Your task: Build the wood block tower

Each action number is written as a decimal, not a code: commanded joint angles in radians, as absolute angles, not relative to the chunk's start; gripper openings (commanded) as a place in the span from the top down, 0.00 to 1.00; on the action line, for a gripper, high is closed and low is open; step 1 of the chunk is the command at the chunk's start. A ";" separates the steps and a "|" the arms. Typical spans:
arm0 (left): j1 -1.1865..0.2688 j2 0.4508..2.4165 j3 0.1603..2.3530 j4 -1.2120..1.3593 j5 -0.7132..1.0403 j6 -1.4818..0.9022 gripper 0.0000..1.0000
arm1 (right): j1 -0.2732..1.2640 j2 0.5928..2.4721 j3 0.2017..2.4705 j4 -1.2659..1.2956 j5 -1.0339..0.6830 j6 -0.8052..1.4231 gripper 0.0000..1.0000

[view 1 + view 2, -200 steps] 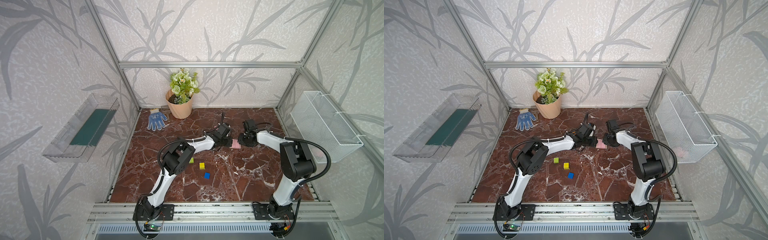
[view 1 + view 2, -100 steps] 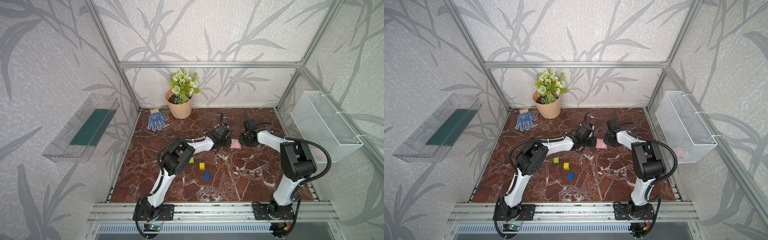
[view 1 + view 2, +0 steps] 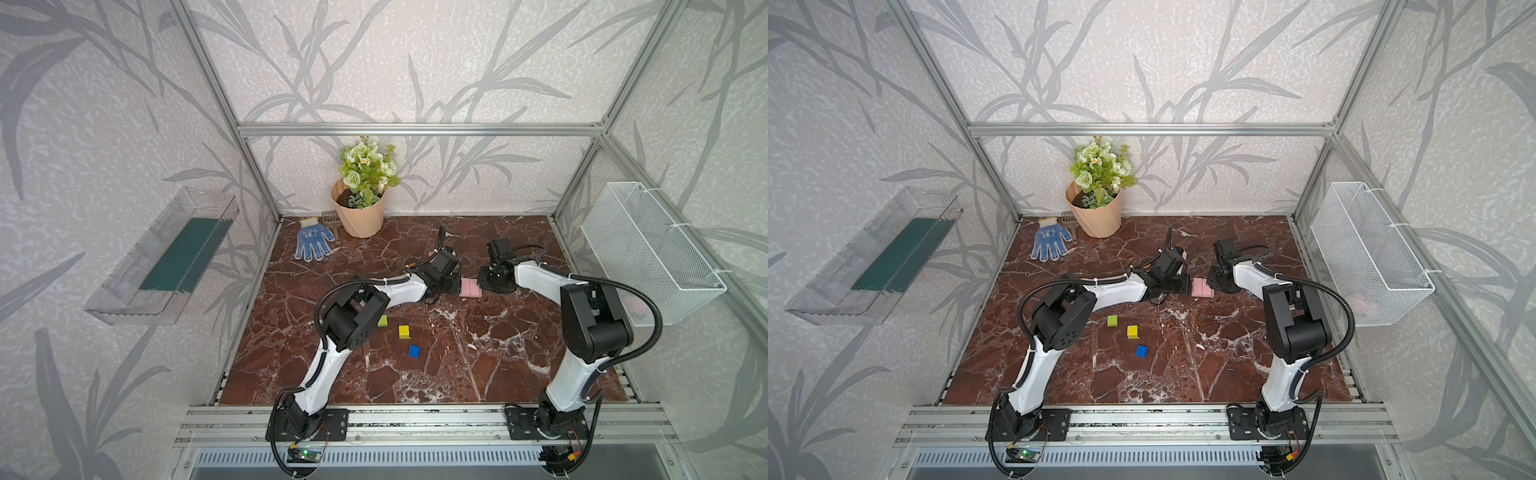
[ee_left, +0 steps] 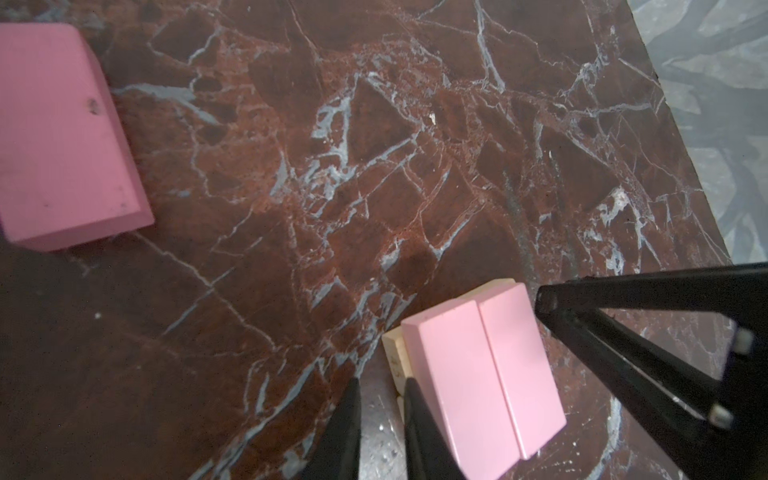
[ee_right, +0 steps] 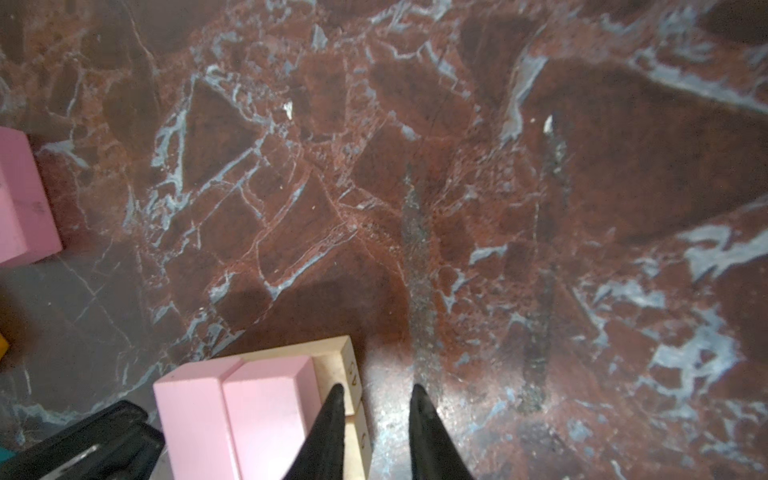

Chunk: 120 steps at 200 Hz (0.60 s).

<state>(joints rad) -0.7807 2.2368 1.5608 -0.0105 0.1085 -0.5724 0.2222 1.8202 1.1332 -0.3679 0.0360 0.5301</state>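
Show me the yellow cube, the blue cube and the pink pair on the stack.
yellow cube (image 3: pixel 404 331): in a top view, top face.
blue cube (image 3: pixel 414 351): in a top view, top face.
pink pair (image 4: pixel 461 382): left wrist view, top face of one block.

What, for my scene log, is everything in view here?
pink blocks: two, pink, side by side on the plain-wood blocks, mid-table
loose pink block: one, pink, flat on the table, apart from the pair
plain-wood blocks: at least two, pale wood, under the pink pair
lime cube: one, lime, loose, nearer the arm bases
yellow cube: one, yellow, beside the lime one
blue cube: one, blue, nearest the front
flower pot: one, peach, green-white flowers, back wall
glove: one, blue-white, left of the pot
clear tray: one, green liner, left wall
wire basket: one, white, right wall
table: one, red-brown marble
left gripper: black, shut, empty, left of the pink pair
right gripper: black, shut, empty, right of it
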 commanded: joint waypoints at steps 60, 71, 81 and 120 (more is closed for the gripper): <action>-0.786 2.261 1.621 -0.018 0.151 -0.588 0.78 | 0.219 1.824 1.153 -0.379 0.019 0.528 0.72; -0.788 2.261 1.623 -0.018 0.152 -0.588 0.78 | 0.219 1.827 1.155 -0.378 0.015 0.528 0.72; -0.789 2.261 1.623 -0.018 0.152 -0.589 0.78 | 0.219 1.831 1.155 -0.376 0.011 0.528 0.72; -0.789 2.265 1.626 -0.023 0.151 -0.588 0.78 | 0.219 1.838 1.160 -0.374 0.002 0.528 0.72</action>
